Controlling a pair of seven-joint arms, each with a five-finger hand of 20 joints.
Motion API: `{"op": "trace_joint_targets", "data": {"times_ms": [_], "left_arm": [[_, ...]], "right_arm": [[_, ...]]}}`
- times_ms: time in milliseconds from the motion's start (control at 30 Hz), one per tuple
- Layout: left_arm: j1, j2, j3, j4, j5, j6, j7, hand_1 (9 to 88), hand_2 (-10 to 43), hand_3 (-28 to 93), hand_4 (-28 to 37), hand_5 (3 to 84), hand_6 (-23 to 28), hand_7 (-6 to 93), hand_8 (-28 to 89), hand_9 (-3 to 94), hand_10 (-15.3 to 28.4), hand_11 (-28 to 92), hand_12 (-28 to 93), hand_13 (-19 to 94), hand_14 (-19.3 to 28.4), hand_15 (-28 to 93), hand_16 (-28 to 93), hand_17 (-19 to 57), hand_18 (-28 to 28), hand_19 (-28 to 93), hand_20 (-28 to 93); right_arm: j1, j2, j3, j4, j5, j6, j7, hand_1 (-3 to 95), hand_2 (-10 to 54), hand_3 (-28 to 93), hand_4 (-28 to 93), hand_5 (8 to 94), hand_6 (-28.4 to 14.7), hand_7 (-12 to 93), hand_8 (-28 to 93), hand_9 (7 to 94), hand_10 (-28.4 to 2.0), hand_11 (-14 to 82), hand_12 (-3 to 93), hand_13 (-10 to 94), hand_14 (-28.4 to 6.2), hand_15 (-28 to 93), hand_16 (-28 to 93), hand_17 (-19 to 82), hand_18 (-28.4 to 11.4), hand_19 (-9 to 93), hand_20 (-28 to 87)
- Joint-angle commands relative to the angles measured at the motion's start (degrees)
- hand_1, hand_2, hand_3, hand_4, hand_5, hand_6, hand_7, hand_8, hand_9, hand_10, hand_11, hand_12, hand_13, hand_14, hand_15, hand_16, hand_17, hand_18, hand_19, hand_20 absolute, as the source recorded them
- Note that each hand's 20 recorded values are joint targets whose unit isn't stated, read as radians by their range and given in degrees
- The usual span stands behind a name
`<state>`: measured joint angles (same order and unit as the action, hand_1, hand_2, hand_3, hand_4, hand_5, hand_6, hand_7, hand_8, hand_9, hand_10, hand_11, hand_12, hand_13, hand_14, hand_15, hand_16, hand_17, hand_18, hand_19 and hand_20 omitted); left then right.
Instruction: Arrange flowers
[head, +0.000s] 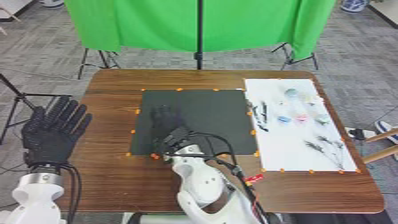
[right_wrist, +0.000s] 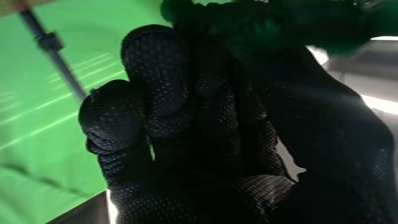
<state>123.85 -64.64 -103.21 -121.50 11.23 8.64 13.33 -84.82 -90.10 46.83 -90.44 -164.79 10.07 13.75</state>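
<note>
In the head view my right hand (head: 170, 127) is over the left part of the black mat (head: 218, 107), its fingers curled and pointing away from me. My left hand (head: 53, 135) is open beside the table's left edge. Artificial flowers lie on the white sheet (head: 275, 145): a pale bluish one (head: 291, 93), a pink one (head: 301, 118) and a light blue one (head: 284, 119) among them, with dark thin sprigs (head: 330, 146) nearer me. In the right wrist view my right hand (right_wrist: 213, 125) has curled fingers and holds no flower that I can make out.
Small orange markers line the mat and sheet on the brown table (head: 111, 105). Dark narrow pieces (head: 259, 112) lie along the sheet's left side. A green cloth (head: 147, 25) hangs beyond the table, with a dark stand pole (head: 200, 30) in front of it.
</note>
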Motion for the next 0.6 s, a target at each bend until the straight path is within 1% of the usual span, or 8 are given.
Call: {"op": "trace_joint_targets", "data": {"times_ms": [33, 67, 133, 233, 300, 400, 500, 600], "left_arm": [[0.4, 0.75, 0.36, 0.23, -2.17, -1.84, 1.81, 28.3, 11.2, 72, -28.3, 47.7, 8.5, 11.7, -7, 42.3, 15.1, 20, 14, 31, 15.2, 34, -4, -3.4, 14.6, 29, 15], [0.4, 0.68, 0.31, 0.32, -1.91, -1.96, 1.69, 28.2, 10.8, 72, -28.3, 47.7, 8.5, 11.7, -7, 42.2, 15.1, 20, 14, 31, 15.2, 34, -4, -3.4, 14.6, 29, 15], [0.3, 0.68, 0.35, 0.36, -2.24, -2.23, 1.79, 28.1, 10.5, 72, -28.3, 47.7, 8.5, 11.6, -7, 42.1, 15.0, 20, 14, 31, 15.1, 34, -4, -3.4, 14.6, 29, 15], [0.1, 0.41, 0.32, 0.53, -1.82, -2.65, 1.39, 28.1, 10.5, 72, -28.3, 47.6, 8.4, 11.7, -7, 42.0, 14.9, 20, 14, 31, 15.1, 34, -4, -3.4, 14.6, 28, 15], [0.2, 0.42, 0.11, 0.48, -1.78, -2.51, 1.49, 28.1, 10.5, 72, -28.3, 47.6, 8.4, 11.7, -7, 42.0, 14.9, 20, 14, 31, 15.2, 34, -3, -3.4, 14.6, 28, 15], [0.3, 0.16, -0.04, 0.55, -2.01, -2.59, 1.48, 28.1, 10.5, 72, -28.3, 47.6, 8.4, 11.8, -7, 42.1, 14.9, 20, 14, 31, 15.2, 34, -3, -3.4, 14.6, 28, 15], [-0.2, 0.1, 0.35, 0.8, -1.79, -2.82, 1.02, 28.2, 10.5, 72, -28.3, 47.6, 8.4, 11.8, -7, 42.1, 14.9, 20, 14, 31, 15.1, 34, -3, -3.3, 14.6, 28, 15], [-0.1, 0.1, 0.51, 0.72, -1.66, -2.67, 0.94, 28.1, 10.5, 72, -28.3, 47.5, 8.3, 11.8, -7, 42.0, 14.9, 20, 14, 31, 15.1, 34, -3, -3.3, 14.6, 28, 15]], "right_arm": [[2.5, -1.1, -1.8, 1.1, -2.2, -0.6, -0.1, 61.1, -9.5, 74, -21, 80.2, -0.6, 41, 20, 90.6, -9.6, 16.2, 52.1, 84, -3.8, 43, 52, 52, -24.4, 93, 29], [2.1, -1.5, -1.4, 1.2, -2.9, -0.9, -0.5, 61.1, -9.5, 74, -21, 80.2, -0.6, 41, 20, 90.6, -9.6, 16.3, 52.1, 84, -3.8, 43, 52, 52, -24.5, 93, 29], [1.5, -1.7, -0.9, 1.7, -4.6, -1.7, -0.6, 61.2, -9.5, 74, -21, 80.2, -0.6, 41, 20, 90.6, -9.6, 16.3, 52.0, 84, -3.8, 43, 53, 52, -24.5, 93, 29], [0.9, -1.5, -0.8, 1.8, -3.7, -4.5, 1.6, 61.1, -9.5, 74, -21, 79.8, -0.8, 41, 20, 90.4, -9.7, 16.4, 52.1, 84, -4.0, 43, 53, 52, -24.4, 93, 29], [0.4, -1.3, -0.8, 1.3, -2.7, -6.9, 2.2, 60.8, -9.5, 75, -21, 79.5, -0.9, 41, 20, 90.2, -9.7, 16.5, 52.1, 84, -4.4, 43, 53, 51, -24.5, 93, 29], [0.0, -1.6, -0.4, 1.3, -1.7, -8.6, 2.3, 60.1, -9.5, 74, -21, 77.7, -0.9, 44, 20, 88.8, -9.3, 18.2, 53.2, 83, -5.6, 45, 53, 49, -24.9, 93, 30], [-0.2, -2.0, -0.2, 1.5, -1.9, -8.6, 2.8, 59.8, -9.5, 74, -21, 76.3, -0.7, 46, 18, 88.0, -9.2, 19.6, 53.5, 82, -6.2, 48, 52, 49, -25.0, 93, 30], [-0.2, -2.4, 0.0, 1.6, -1.7, -8.8, 2.4, 59.3, -9.5, 73, -22, 75.4, -0.7, 47, 18, 87.1, -9.3, 20.4, 53.9, 81, -6.7, 49, 51, 48, -25.1, 93, 30]]}}
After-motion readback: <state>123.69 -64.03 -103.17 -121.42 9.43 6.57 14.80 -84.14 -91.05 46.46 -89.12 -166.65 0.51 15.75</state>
